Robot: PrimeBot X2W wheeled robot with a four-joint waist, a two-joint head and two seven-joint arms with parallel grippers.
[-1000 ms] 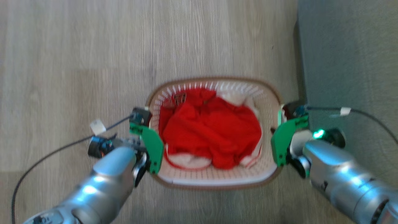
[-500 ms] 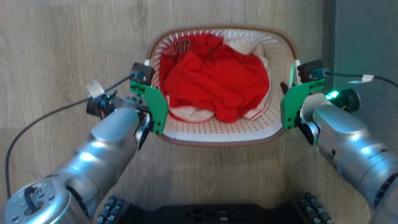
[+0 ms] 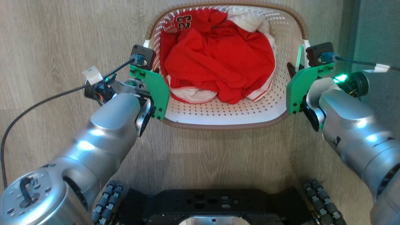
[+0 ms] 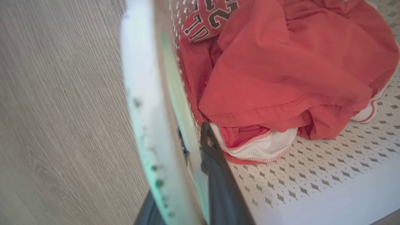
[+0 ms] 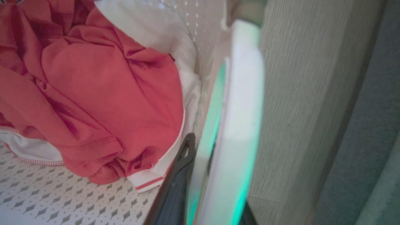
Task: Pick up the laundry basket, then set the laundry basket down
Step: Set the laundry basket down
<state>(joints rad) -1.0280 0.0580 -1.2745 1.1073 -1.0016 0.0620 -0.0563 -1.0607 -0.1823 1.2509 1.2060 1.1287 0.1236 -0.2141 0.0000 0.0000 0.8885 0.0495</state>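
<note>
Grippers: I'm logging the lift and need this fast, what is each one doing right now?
Left gripper: closed on the laundry basket, at its left side.
Right gripper: closed on the laundry basket, at its right side.

Place: You are most likely in a room of a home; which room, you cannot tell from these views.
Floor: Below you runs pale grey-brown wood-grain plank flooring [image 3: 62, 37], the household laminate sort, with board seams showing.
Furniture: To your right a grey-green fabric-covered piece of furniture, most likely a sofa, borders the planks along a straight edge.
Laundry: Ahead of you is a white perforated plastic laundry basket [image 3: 225, 125] with a brown woven-look rim.
Clothes: Inside it you see a crumpled red jersey [image 3: 218, 62] printed with the number 23, and a white garment [image 3: 247, 15] bunched beside it.
</note>
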